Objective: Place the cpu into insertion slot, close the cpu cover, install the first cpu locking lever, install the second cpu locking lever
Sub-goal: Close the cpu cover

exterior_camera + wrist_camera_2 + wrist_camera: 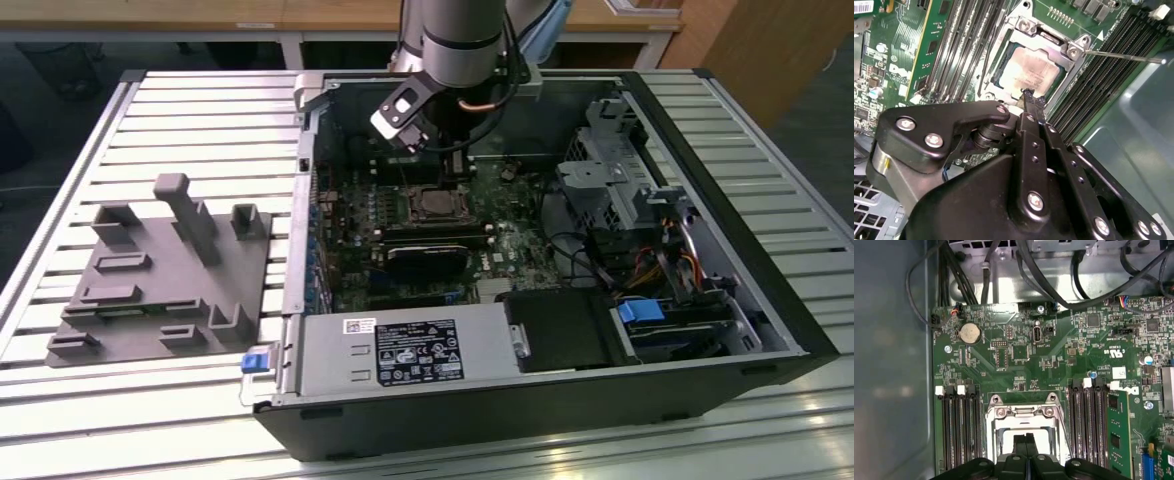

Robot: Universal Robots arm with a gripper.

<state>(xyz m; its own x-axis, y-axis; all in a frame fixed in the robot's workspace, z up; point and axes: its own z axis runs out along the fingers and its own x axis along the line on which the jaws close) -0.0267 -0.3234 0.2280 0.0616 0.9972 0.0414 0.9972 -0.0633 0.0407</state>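
Observation:
The cpu point(1026, 70) lies in the insertion slot point(430, 205), its pale metallic face showing through the cut-out of the silver cpu cover point(1050, 39). The cover lies flat over it. A thin silver locking lever point(1124, 56) sticks out from one corner of the socket, over the memory slots. My gripper point(1029, 95) is shut with nothing between its black fingers. Its tips hang just above the socket's edge, beside the cpu face. In the first wrist view the gripper point(1026, 441) hovers over the socket frame point(1024, 412). In the exterior view the gripper point(450, 165) reaches down into the open case.
Long black memory slots point(959, 425) flank the socket on both sides, with a green module point(1117, 435) in one. The module sits in front of the socket. Cables point(1054, 290) hang near the board's edge. A grey fixture point(160, 270) stands on the table at the exterior view's left.

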